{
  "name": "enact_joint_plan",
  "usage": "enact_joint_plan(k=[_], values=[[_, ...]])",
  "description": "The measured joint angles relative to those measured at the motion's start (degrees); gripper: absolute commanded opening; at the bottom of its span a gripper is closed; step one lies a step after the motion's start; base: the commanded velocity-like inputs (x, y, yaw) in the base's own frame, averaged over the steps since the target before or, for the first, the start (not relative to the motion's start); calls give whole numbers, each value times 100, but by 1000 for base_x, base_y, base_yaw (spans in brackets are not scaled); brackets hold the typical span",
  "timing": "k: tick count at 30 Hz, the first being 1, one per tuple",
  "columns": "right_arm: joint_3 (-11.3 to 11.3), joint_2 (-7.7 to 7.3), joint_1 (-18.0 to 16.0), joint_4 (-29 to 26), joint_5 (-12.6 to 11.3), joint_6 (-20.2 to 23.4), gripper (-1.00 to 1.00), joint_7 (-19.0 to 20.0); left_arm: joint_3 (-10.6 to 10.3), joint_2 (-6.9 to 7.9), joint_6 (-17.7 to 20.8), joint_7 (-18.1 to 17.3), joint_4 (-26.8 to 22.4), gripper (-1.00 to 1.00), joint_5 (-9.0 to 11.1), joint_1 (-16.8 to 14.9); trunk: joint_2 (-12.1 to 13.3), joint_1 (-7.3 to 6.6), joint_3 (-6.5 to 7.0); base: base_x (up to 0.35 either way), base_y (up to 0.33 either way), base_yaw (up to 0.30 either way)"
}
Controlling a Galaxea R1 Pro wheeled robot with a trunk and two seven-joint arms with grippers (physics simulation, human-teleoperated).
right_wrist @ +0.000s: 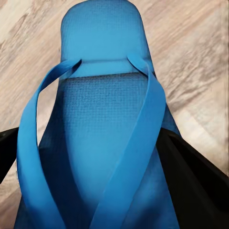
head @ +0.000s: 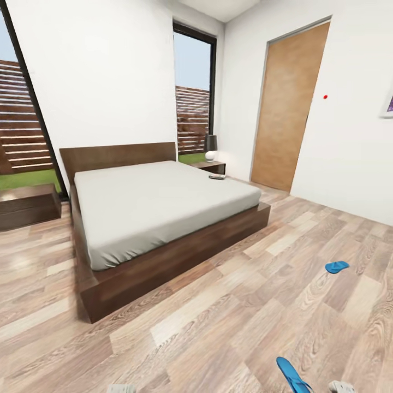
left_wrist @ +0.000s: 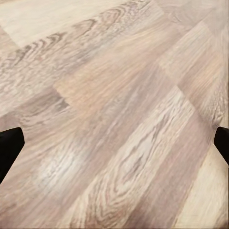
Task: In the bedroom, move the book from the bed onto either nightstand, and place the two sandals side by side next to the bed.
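Walls (head: 109, 71): plain white. Floor (head: 229, 305): wood planks in mixed pale beige, tan and grey-brown, with dark swirling grain. Bed (head: 164, 262): dark brown wooden frame and headboard; mattress (head: 158, 202): uniform light grey. Nightstand (head: 210, 166): dark brown. Lamp (head: 210, 146): dark shade over a white base. Door (head: 289, 109): mottled light brown, pale grey frame. Window frames (head: 214, 93): black. Fence (head: 24, 114): reddish-brown horizontal slats; grass (head: 27, 179): bright green. Second nightstand: dark brown. Far sandal (head: 337, 266): bright blue. Near sandal (right_wrist: 105, 143): bright blue sole with a fine dotted texture and matching blue straps. Right gripper fingers (right_wrist: 200, 186): black. Left gripper fingers (left_wrist: 9, 148): black.
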Motion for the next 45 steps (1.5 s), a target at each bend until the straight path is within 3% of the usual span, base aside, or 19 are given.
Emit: enact_joint_plan(k=[30, 45], values=[[0, 2, 0, -2, 0, 0, -100, -3, 0, 0, 2, 0, 0, 100, 0, 2, 0, 0, -2, 0, 0, -299], [-2, 28, -1, -1, -2, 0, -100, -5, 0, 0, 4, 0, -1, 100, 1, -1, 0, 0, -92, 0, 0, -222]])
